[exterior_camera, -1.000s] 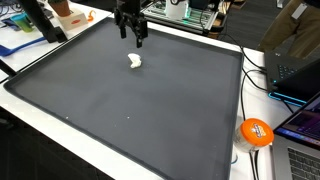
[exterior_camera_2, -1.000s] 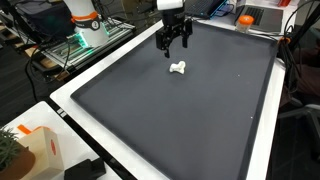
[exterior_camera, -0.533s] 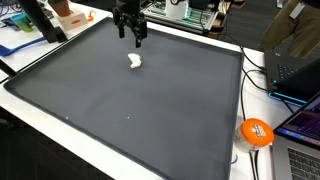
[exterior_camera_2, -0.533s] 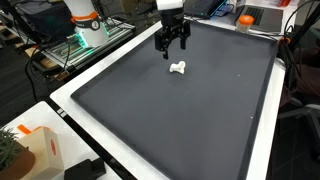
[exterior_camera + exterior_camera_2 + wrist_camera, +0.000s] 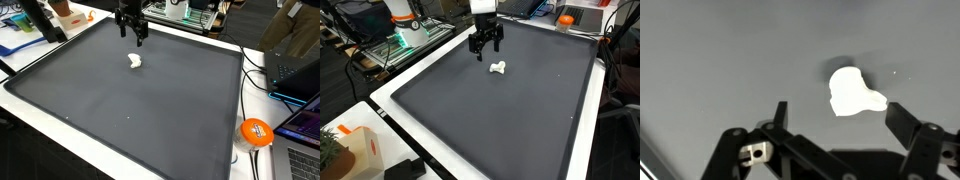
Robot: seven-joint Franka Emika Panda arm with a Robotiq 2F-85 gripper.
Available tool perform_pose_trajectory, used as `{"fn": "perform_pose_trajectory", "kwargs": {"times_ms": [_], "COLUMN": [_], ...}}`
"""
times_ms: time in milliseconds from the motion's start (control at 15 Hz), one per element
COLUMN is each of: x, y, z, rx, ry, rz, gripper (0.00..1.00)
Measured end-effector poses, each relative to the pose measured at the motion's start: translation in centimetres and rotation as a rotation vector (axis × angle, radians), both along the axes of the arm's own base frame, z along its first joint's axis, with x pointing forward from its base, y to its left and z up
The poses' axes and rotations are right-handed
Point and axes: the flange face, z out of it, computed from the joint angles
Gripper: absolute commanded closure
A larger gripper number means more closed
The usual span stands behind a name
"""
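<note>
Gripper (image 5: 485, 49) displaced over the last second. In an exterior view it has slid a little to the left. Most of that shift falls in the final half second; before that, barely any movement.

The white piece (image 5: 498, 68) formerly lay almost straight on the near side of the fingers. It now sits off to the right of the gripper's midline, so the sideways offset between the two has grown.

In an exterior view the gripper (image 5: 131, 38) has crept very slightly toward the near edge of the black mat (image 5: 150, 110). This has marginally shortened the gap to the white piece (image 5: 134, 61) in that direction.
</note>
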Motion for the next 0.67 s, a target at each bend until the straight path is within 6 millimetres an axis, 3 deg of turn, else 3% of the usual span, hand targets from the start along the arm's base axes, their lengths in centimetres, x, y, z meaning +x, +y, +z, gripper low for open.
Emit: {"fn": "perform_pose_trajectory", "kwargs": {"times_ms": [667], "x": [-3.0], "y": [-1.2], "z": [-1.8], "rx": [0.047], "ry": [-0.175], "rz": [0.116], "gripper": [0.00]}}
